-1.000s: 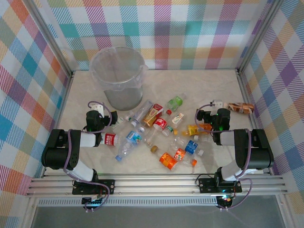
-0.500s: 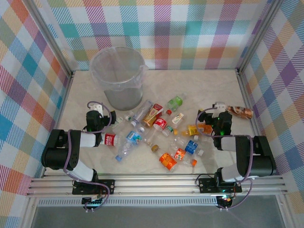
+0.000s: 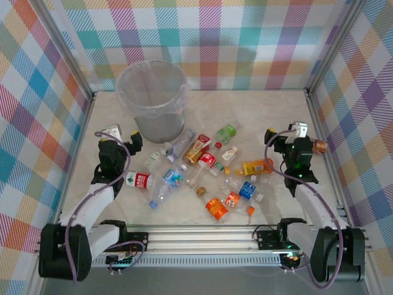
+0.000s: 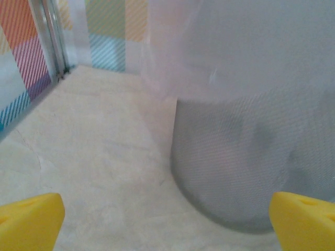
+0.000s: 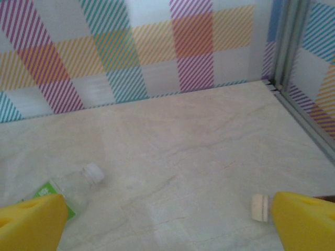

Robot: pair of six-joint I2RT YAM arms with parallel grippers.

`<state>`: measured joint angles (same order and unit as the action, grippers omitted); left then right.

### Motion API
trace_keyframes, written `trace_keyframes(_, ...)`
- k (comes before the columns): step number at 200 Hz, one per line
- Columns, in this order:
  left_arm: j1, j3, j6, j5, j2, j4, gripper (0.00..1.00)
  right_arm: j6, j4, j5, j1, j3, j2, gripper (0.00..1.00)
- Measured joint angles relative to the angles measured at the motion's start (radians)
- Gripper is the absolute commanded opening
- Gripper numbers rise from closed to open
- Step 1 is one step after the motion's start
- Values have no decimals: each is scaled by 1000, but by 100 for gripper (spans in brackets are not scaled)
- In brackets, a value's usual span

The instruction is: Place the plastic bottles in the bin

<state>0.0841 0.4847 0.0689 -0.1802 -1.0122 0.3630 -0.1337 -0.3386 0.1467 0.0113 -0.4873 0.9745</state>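
Between the yellow fingers [image 5: 306, 219] of the right gripper [image 5: 167, 219], spread wide, there was only bare table [image 5: 183, 146]. They held nothing. A brown bottle [image 3: 319, 146] lay on its side just beside the right finger, its cap [image 5: 258, 207] poking in toward the gap, its length running sideways. A green bottle [image 5: 52, 192] lay near the other finger. The left gripper [image 4: 167, 219] was wide open and empty too, and faced the bin [image 4: 246, 157] close ahead. The other bottles [image 3: 209, 161] lay in a heap between the two grippers. The right gripper looked nearer a bottle.

Clear bottles [image 3: 207, 161] with coloured labels lie scattered; the translucent grey bin [image 3: 158, 126] stands upright just beyond them.
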Motion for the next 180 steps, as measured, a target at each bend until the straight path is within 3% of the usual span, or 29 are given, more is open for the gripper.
trace_keyframes(39, 20, 150, 75, 61, 124, -234, 100, -84, 299, 53, 0, -194, -35, 100)
trace_keyframes(88, 116, 302, 153, 230, 109, -451, 100, -251, 676, 154, -13, -496, 192, 100)
trace_keyframes(137, 266, 502, 143, 391, 22, -614, 100, -476, 919, 187, -141, -600, 339, 100)
trace_keyframes(180, 326, 590, 117, 456, -19, -706, 100, -719, 1038, 194, -216, -666, 475, 100)
